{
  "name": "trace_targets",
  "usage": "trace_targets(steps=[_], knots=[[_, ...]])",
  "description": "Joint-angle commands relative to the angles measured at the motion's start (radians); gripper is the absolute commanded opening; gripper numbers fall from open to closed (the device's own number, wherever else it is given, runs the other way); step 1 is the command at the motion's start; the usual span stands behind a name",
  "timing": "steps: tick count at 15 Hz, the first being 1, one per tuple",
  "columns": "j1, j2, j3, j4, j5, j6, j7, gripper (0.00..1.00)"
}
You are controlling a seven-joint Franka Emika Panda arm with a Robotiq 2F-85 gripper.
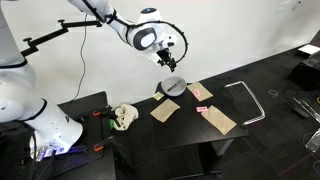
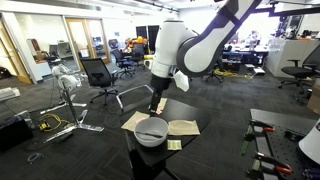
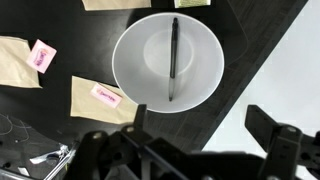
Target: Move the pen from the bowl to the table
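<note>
A dark pen [image 3: 173, 58] lies across the inside of the small grey-silver bowl [image 3: 135, 65], seen from above in the wrist view. The bowl stands on the black table [image 1: 245, 75] and shows in both exterior views [image 1: 173, 85] [image 2: 151, 131]. My gripper [image 3: 205, 122] hangs above the bowl, clear of it, with its fingers spread open and nothing between them. It also shows in both exterior views [image 1: 171, 62] [image 2: 157, 103].
Tan cardboard squares [image 3: 98, 98] [image 3: 18, 62] with pink notes [image 3: 43, 55] lie on the table beside the bowl. A bent metal frame [image 1: 246, 100] lies further along. A crumpled cloth [image 1: 123, 117] lies on the floor. The table edge [image 3: 235, 85] runs close to the bowl.
</note>
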Motion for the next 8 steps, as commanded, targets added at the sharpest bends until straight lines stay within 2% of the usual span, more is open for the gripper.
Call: trace_targets(steps=[1,8], knots=[[0.044,0.080,-0.041,0.089,-0.042,-0.025,0.073,1.00],[0.074,0.167,-0.069,0.170,-0.030,-0.088,0.121,1.00]])
